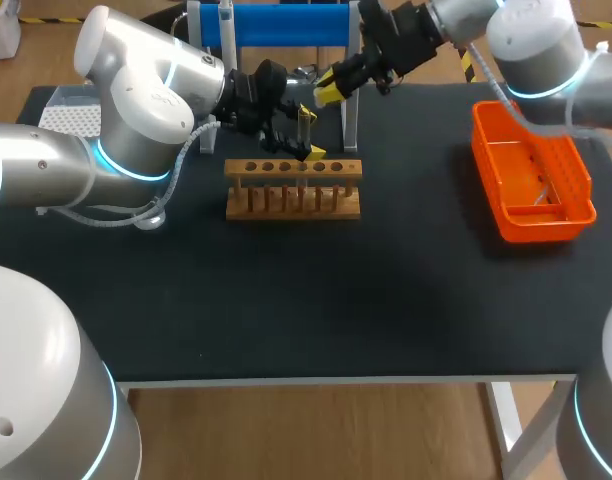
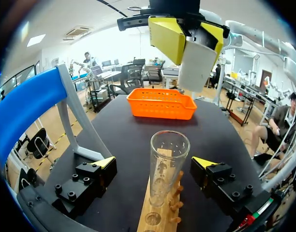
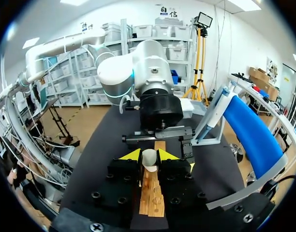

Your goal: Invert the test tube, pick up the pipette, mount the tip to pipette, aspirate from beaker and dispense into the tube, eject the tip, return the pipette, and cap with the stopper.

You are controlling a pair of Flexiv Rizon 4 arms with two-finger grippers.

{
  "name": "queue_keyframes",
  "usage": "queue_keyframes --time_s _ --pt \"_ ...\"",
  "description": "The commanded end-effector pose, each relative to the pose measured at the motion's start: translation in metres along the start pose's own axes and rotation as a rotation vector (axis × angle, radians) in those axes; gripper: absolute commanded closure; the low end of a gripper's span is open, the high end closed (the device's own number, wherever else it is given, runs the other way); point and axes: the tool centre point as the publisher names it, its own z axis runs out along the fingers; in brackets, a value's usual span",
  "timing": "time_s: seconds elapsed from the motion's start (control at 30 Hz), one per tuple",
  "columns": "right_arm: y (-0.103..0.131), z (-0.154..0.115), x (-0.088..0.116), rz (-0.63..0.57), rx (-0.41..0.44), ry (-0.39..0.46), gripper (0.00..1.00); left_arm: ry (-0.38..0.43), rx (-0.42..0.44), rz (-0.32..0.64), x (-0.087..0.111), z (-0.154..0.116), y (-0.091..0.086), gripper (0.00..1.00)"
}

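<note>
A clear test tube (image 2: 168,164) stands upright, mouth up, in the wooden rack (image 1: 293,187). My left gripper (image 2: 155,163) is open, one yellow-tipped finger on each side of the tube and neither touching it. Just above the tube's mouth, my right gripper (image 3: 149,157) is shut on a white stopper (image 2: 196,65), which points down toward the tube. In the head view the right gripper (image 1: 329,92) hangs behind the rack. The pipette (image 3: 215,116) rests on the blue stand (image 1: 286,25) at the back of the table.
An orange basket (image 1: 531,180) sits at the right of the black table. A white tip box (image 1: 71,115) lies at the far left behind my left arm. The rack has several empty holes.
</note>
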Motion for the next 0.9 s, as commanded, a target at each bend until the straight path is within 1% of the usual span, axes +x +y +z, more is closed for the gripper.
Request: queue_keyframes --time_s 0.03,0.57,0.9 --pt "0.002 0.004 -0.006 0.004 0.006 0.03 1.0 0.003 -0.003 -0.001 -0.001 0.0 0.0 0.0" --pt "0.001 0.017 -0.012 0.012 -0.01 0.04 1.0 0.003 -0.003 -0.001 -0.001 0.0 0.0 0.0" --pt "0.001 0.024 -0.012 0.009 -0.013 0.052 1.0 0.003 -0.003 -0.001 -0.001 0.0 0.0 0.0"
